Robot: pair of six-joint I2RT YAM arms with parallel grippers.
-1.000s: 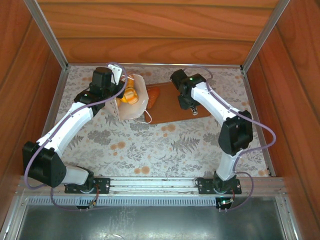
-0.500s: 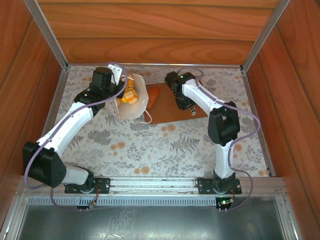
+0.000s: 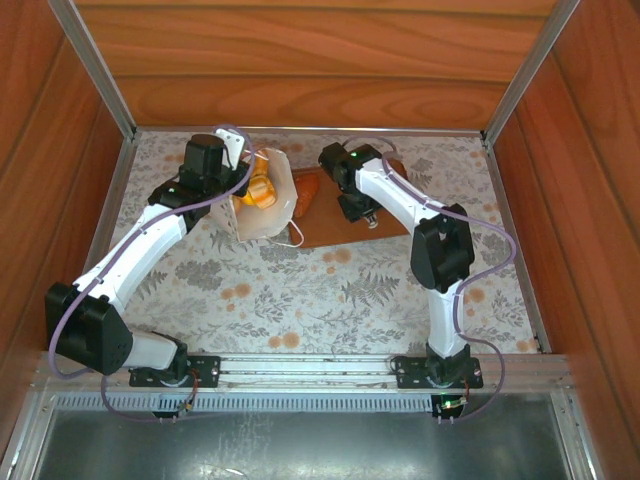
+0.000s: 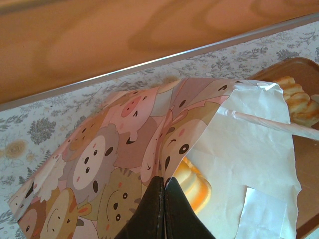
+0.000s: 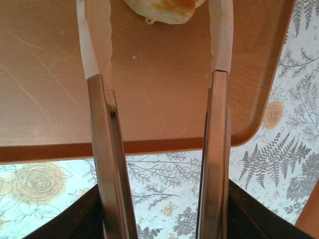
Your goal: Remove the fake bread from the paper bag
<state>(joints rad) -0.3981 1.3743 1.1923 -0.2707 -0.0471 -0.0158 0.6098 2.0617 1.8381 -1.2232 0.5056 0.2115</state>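
by the table's far edge, left of its middle, the left gripper (image 4: 163, 185) is clamped tight on the cartoon-printed wall of the paper bag (image 3: 272, 212), whose mouth gapes toward the overhead camera with a glossy yellow toy loaf (image 3: 260, 190) inside. just right of the bag, an orange bread wedge (image 3: 310, 187) lies on the left end of the brown board (image 3: 330, 228). further right, the right gripper (image 5: 157, 37) hangs over the board, jaws spread and holding nothing, a pale bread piece (image 5: 162, 7) just beyond its fingertips.
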